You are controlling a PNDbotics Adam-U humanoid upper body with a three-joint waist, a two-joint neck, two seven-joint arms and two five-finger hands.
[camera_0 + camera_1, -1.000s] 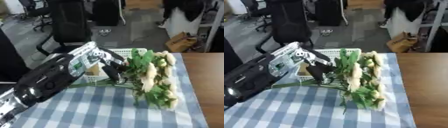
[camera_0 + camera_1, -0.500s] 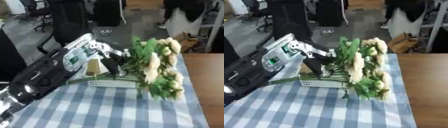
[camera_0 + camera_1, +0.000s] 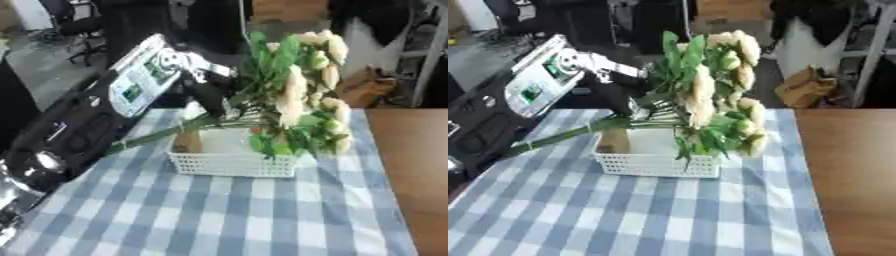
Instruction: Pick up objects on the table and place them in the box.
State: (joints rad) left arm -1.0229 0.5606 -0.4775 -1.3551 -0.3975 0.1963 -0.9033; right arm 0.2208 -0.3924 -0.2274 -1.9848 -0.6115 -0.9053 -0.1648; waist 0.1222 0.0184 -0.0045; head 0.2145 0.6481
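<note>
Left hand (image 3: 208,92) pinching flower bunch (image 3: 297,100) above white basket (image 3: 232,164), open checked cloth (image 3: 227,215) in front

robot hand (image 3: 208,95) fingers blurred behind flower stems (image 3: 166,133)

Blue-and-white checked cloth (image 3: 219,215) spread over the near surface. Bare brown wooden tabletop (image 3: 850,175) along the cloth's right edge. Beyond the table, grey floor (image 3: 52,65) with black office chairs (image 3: 79,25) at the far left. Brown paper bag (image 3: 807,87) standing on the floor at the upper right, beside a pale upright post (image 3: 874,55). Dark shapes across the far background, too blurred to make out.
</note>
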